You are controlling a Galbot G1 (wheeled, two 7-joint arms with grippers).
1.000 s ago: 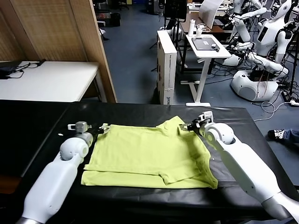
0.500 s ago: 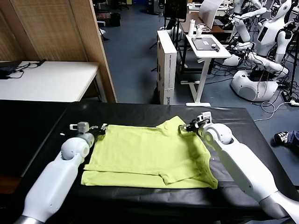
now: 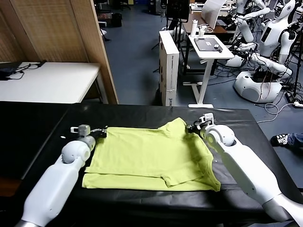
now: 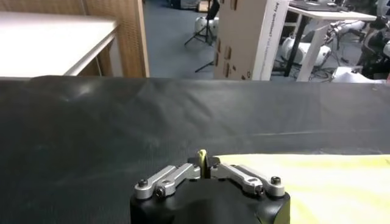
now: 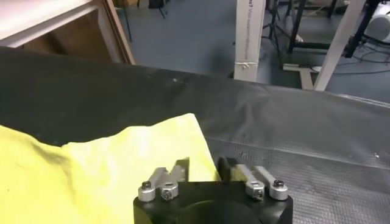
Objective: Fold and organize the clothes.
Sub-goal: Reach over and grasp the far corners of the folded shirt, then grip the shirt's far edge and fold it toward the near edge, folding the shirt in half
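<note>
While the lime T-shirt (image 3: pixel 151 158) lies flat on the black table cloth (image 3: pixel 38 127), its near hem at six o'clock, both grippers sit at its far edge. At ten o'clock the left gripper (image 3: pixel 101 132) is pinched together on the shirt's far left corner (image 4: pixel 202 159). At two o'clock the right gripper (image 3: pixel 191 127) rests by the raised sleeve, fingers (image 5: pixel 178 169) shut on the cloth

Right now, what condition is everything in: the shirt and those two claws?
T-shirt: partly folded, lying on the black table cloth, held at both far corners.
Left claw: shut on the T-shirt's far left corner.
Right claw: shut on the far right edge, pinching it.
</note>
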